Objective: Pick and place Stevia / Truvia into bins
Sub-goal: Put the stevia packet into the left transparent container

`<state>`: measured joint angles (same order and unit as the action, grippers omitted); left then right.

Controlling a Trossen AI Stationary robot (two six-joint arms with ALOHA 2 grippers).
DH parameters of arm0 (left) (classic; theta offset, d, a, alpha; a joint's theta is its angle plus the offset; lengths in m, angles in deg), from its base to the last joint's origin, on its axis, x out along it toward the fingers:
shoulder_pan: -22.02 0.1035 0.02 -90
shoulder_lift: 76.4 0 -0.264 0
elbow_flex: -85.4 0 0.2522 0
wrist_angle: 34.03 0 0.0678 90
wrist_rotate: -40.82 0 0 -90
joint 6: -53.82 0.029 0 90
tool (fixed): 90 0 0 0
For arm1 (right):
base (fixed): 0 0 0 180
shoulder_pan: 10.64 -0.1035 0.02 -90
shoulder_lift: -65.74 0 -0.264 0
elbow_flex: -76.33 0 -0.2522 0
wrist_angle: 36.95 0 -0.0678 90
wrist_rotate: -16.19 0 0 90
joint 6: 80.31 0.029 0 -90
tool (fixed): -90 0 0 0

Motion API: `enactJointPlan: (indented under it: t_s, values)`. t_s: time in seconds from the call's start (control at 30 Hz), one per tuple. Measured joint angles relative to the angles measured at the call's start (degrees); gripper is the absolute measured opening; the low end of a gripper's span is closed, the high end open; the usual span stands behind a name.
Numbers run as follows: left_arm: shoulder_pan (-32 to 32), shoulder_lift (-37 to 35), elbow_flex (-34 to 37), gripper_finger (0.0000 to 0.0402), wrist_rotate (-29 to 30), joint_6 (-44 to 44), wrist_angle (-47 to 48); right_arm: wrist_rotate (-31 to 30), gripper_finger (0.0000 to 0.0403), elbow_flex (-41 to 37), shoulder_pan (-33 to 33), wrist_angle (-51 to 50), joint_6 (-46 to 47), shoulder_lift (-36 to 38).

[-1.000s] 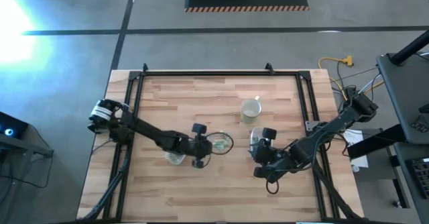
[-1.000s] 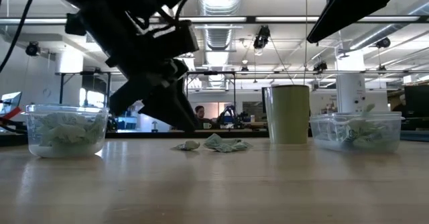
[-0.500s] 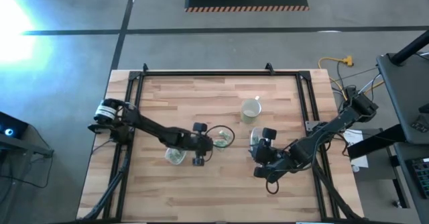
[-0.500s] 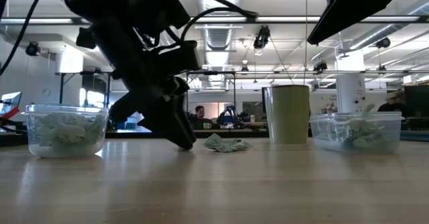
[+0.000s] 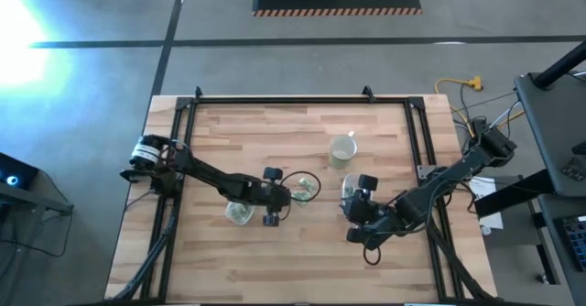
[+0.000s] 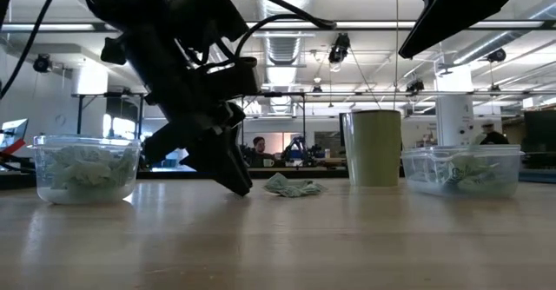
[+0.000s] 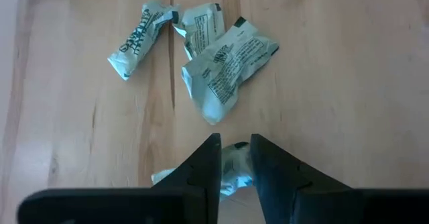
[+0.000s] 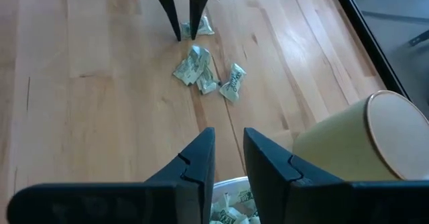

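Left gripper (image 7: 234, 158) pinching one Stevia packet (image 7: 231, 174) on table (image 7: 348, 83); three packets (image 7: 224, 66) at 12 o'clock, print unreadable, long axes diagonal. Right gripper (image 8: 228, 158) empty, above rectangular bin (image 8: 228, 207).

Pale green-and-white paper sweetener packets (image 7: 228, 66) with dark printed lettering lie on a light, honey-toned wood-plank tabletop (image 5: 275, 251) with darker grain lines. At about two o'clock from them stands a pale cream mug (image 5: 342, 149). Matte black fingers (image 7: 204, 167) contrast with the wood.
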<state>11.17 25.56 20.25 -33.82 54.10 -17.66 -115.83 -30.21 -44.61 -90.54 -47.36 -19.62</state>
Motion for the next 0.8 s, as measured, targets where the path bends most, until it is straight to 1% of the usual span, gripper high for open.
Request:
enactJointPlan:
  t_s: [0.1,0.3,0.43,0.53,0.8]
  values:
    - [0.0,-0.8,-0.3,0.0058,0.1,0.4,0.1,0.0,0.0068,0.0,0.0,0.0,0.0,0.0]
    - [0.0,-3.9,0.1,0.0057,0.1,1.6,0.5,0.0,0.0075,-0.1,0.0,0.0,0.0,0.0]
    - [0.0,-5.6,0.2,0.0057,0.2,1.6,5.1,0.0,0.0077,-0.2,0.0,0.0,0.0,0.0]
    - [-0.1,-5.5,0.5,0.0057,0.2,1.6,8.9,0.0,0.0073,-0.2,0.0,0.1,0.0,0.0]
    - [-0.1,-5.5,2.0,0.0057,0.2,1.6,6.6,0.0,0.0065,-0.4,0.0,0.3,0.0,0.0]
